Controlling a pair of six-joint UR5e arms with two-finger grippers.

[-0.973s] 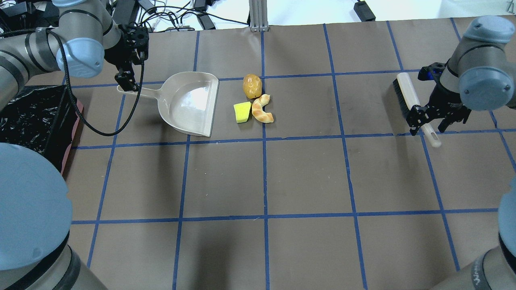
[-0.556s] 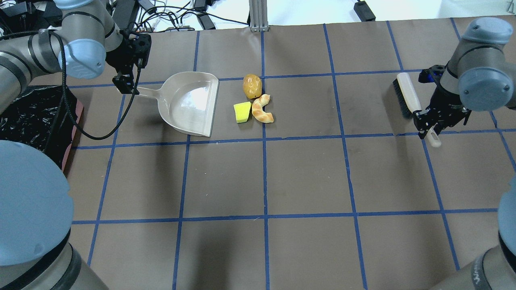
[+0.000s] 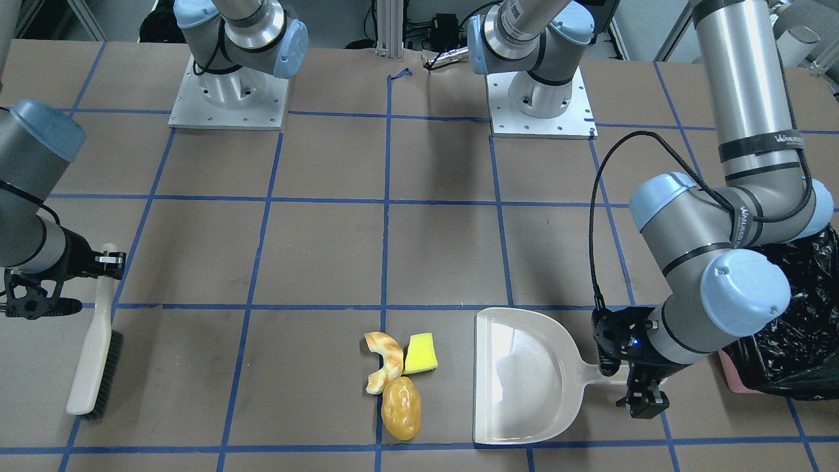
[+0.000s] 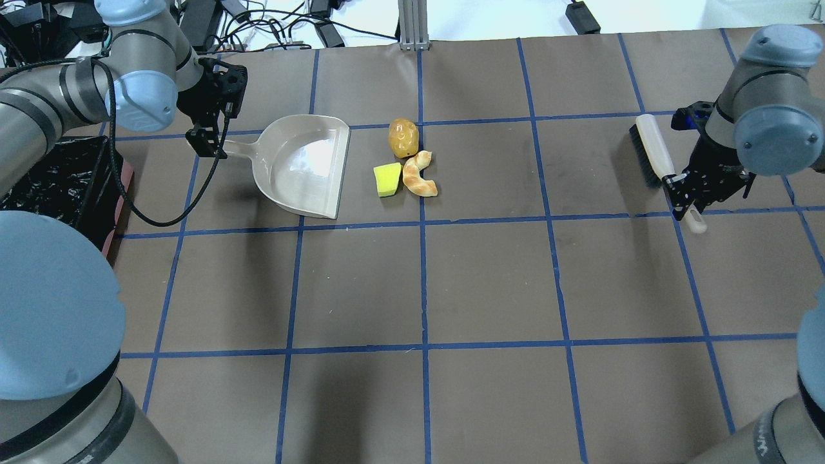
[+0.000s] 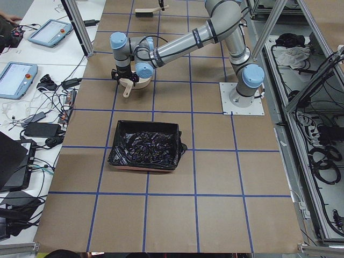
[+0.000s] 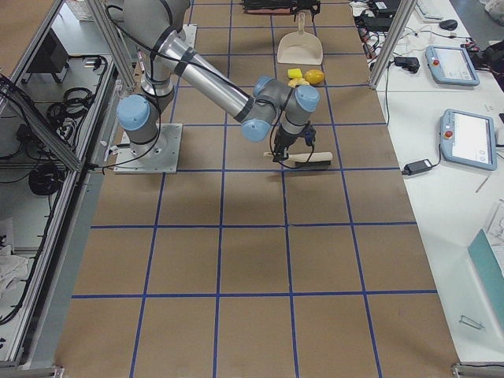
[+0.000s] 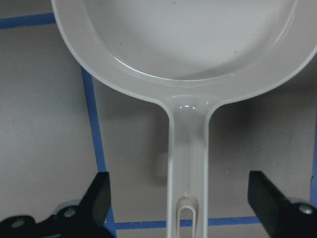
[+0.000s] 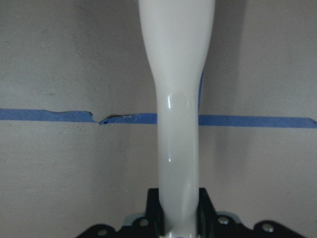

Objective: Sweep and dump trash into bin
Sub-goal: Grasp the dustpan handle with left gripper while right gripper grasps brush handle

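Front view: the trash point(image 3: 421, 354) is lying just beside the dustpan point(image 3: 524, 373), well apart from the bin point(image 3: 796, 334). Left wrist view: the left gripper point(image 7: 181, 192) is straddling the dustpan's handle, fingers point(image 7: 99, 192) spread (not touching it). Right wrist view: the right gripper point(image 8: 178, 210) is clamping the brush point(image 8: 177, 99).

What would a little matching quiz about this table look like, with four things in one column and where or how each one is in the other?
Things:
1. dustpan
2. brush
3. bin
4. sponge

States:
A. lined with a black bag
B. handle clamped in the right tool
C. lying right beside the bread piece
D. handle between the wide-open fingers of the left tool, not gripped

Pairs: 1-D, 2-B, 3-A, 4-C
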